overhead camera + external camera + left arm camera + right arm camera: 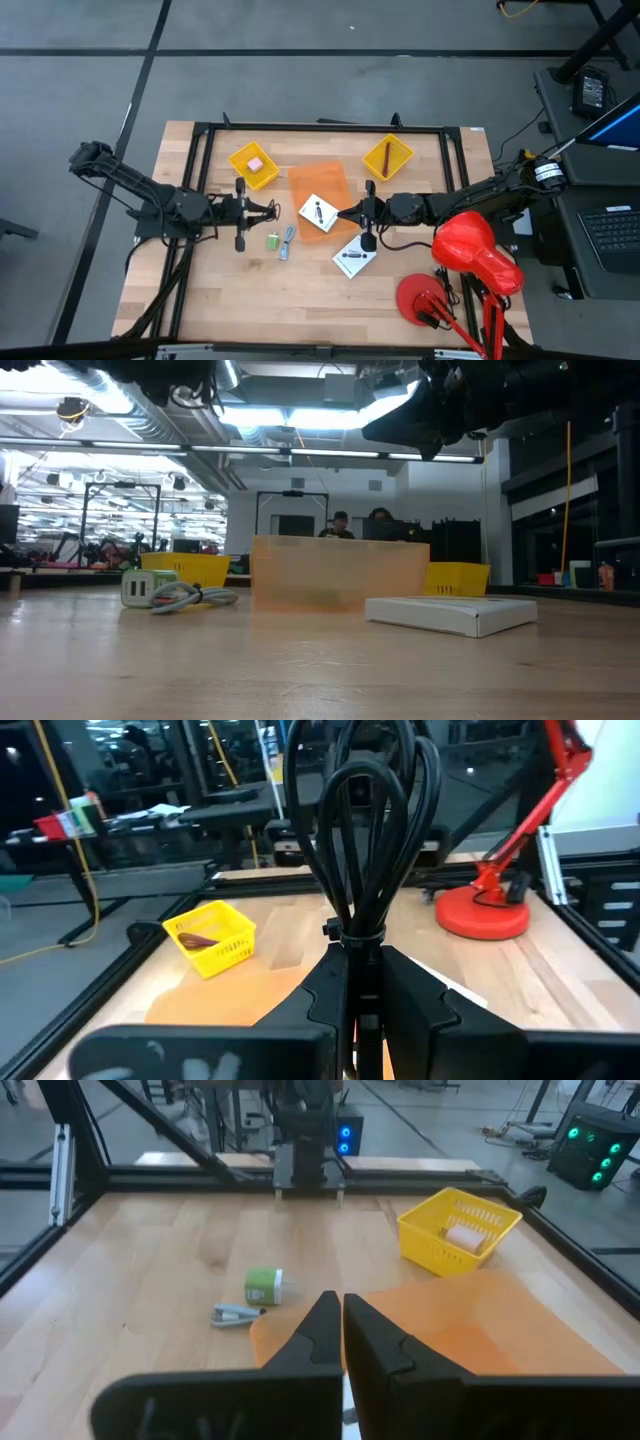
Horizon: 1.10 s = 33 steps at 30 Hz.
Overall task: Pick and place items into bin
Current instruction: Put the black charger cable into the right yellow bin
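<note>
We see the left hand (pixel 362 982) clamped on the bundled black cord (pixel 368 830), held above the bench (pixel 230 290) just beside the green cube (pixel 272 241) and blue-grey cable (pixel 288 243). The right hand (pixel 341 1335) has its fingers pressed together, holding nothing we can make out — it sits between the two white cards (pixel 318 214), over the orange bin (pixel 318 182). One yellow basket (pixel 253 166) holds the pink block (pixel 255 164); the other yellow basket (pixel 388 157) holds a dark-red cord (pixel 385 157). The orange bin's contents are unclear.
</note>
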Tool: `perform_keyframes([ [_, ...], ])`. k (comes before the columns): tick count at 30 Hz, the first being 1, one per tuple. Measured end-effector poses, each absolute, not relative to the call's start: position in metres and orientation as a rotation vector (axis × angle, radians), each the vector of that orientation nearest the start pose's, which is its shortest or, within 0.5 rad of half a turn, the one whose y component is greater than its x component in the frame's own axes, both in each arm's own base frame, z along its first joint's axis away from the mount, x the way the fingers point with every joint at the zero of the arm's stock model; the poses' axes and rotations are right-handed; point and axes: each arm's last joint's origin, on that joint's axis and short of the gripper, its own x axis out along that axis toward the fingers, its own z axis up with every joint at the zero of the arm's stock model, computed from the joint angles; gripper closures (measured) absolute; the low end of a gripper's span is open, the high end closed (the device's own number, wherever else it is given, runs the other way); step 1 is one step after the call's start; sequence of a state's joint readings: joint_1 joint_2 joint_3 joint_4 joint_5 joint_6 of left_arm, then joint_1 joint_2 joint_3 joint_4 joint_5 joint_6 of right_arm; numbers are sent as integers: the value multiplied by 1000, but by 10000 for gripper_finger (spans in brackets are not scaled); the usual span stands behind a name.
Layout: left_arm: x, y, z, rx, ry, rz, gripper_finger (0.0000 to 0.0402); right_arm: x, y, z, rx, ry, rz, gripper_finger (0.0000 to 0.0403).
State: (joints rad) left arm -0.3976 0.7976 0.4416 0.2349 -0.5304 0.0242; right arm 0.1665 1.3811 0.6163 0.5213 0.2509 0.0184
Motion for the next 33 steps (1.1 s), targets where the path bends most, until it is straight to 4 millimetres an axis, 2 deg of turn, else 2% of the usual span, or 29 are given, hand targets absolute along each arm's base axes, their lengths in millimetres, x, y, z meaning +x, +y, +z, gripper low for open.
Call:
perform_keyframes([
  [6,191,-53,241,85,125,178,366,280,40,218,-21,185,-87,402],
  [12,212,-50,236,126,67,146,366,280,40,221,-16,155,-86,395],
  [25,236,-33,226,99,35,112,366,281,40,231,-36,52,-82,308],
  [33,258,-24,234,107,32,69,366,287,42,231,-86,-8,-66,272],
])
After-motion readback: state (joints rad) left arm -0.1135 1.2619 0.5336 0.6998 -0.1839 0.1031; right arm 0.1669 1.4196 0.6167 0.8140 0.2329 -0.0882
